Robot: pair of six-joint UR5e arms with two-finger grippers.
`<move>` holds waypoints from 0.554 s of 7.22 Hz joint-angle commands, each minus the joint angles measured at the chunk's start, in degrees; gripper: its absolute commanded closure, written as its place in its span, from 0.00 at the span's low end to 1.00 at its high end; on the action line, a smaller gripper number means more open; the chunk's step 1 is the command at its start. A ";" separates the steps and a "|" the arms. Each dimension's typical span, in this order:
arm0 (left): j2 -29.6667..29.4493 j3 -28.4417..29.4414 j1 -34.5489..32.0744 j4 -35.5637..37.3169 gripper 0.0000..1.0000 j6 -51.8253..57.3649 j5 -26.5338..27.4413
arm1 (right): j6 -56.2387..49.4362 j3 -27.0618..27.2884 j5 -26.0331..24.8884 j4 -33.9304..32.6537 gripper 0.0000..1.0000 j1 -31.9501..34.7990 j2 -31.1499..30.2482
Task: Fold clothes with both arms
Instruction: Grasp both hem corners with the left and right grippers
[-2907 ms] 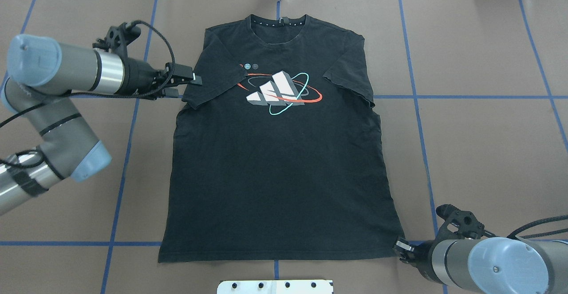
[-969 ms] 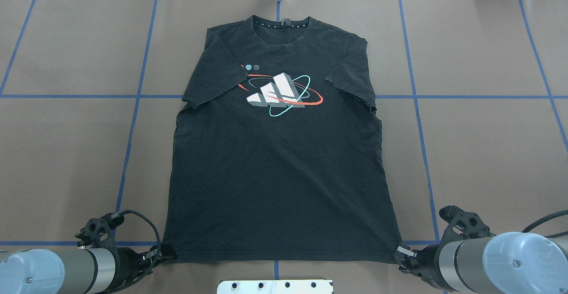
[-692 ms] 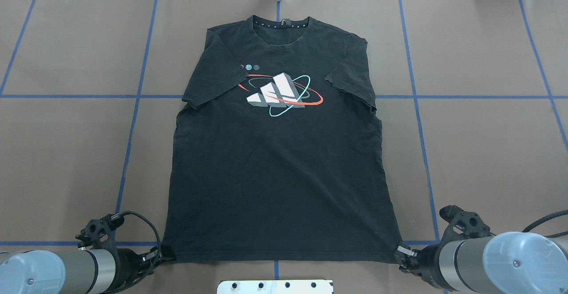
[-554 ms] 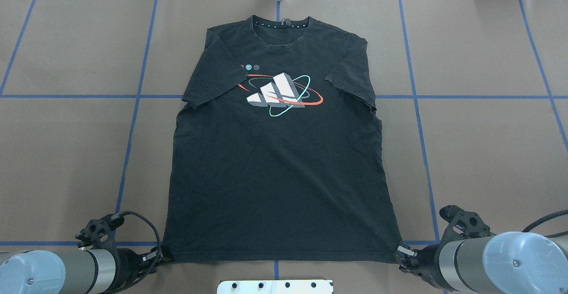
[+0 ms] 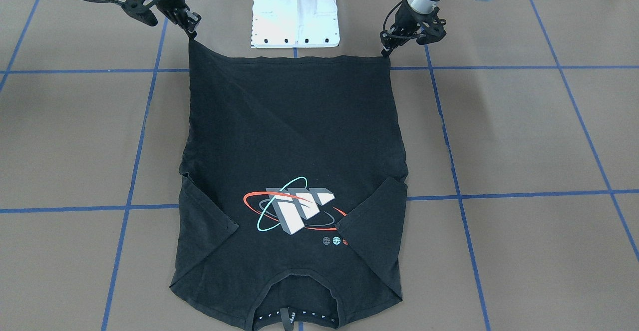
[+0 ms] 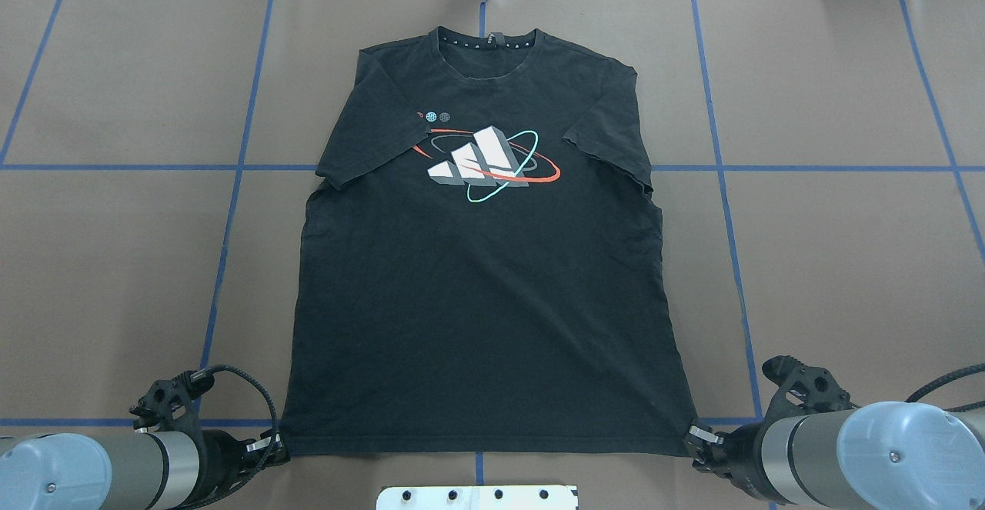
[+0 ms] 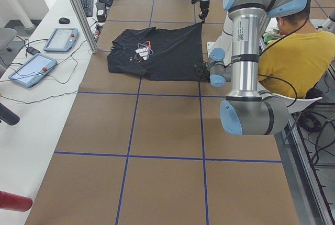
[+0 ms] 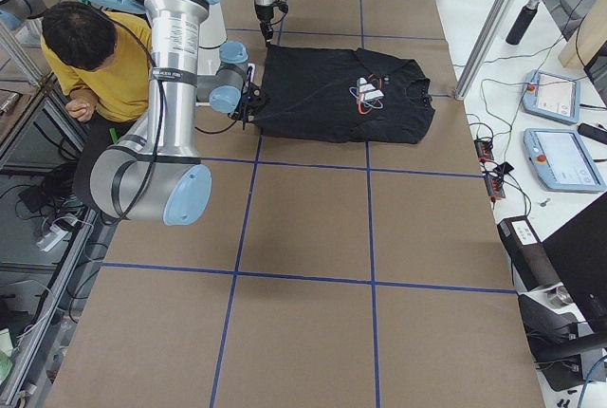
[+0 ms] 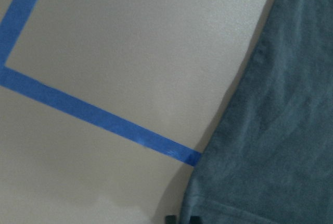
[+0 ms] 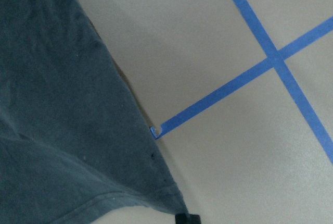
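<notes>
While its collar points toward the far edge, a black short-sleeved T-shirt [image 6: 477, 302] with a grey-white block print ringed by red and teal ovals lies flat, print up, at the middle of the brown table [image 6: 846, 264] gridded with blue tape. The black left gripper [image 6: 273, 445] pinches the hem's left corner between closed fingers. The black right gripper [image 6: 696, 442] clamps the opposite corner, and the hem sags from there to the table beside the white bolted base plate [image 5: 294, 16].
</notes>
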 commanded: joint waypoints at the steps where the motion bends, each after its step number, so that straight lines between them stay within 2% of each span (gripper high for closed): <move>1: 0.09 -1.92 -0.42 0.04 1.00 -0.09 0.00 | 0.00 -0.06 0.00 0.09 1.00 0.14 -0.09; 2: 0.18 -3.76 -0.42 0.12 1.00 -0.26 -0.17 | 0.00 0.29 0.09 0.09 1.00 0.57 -0.61; 4: 4.73 -12.60 -0.16 1.88 1.00 -0.26 -0.61 | -0.09 3.00 0.70 0.09 1.00 0.66 -3.15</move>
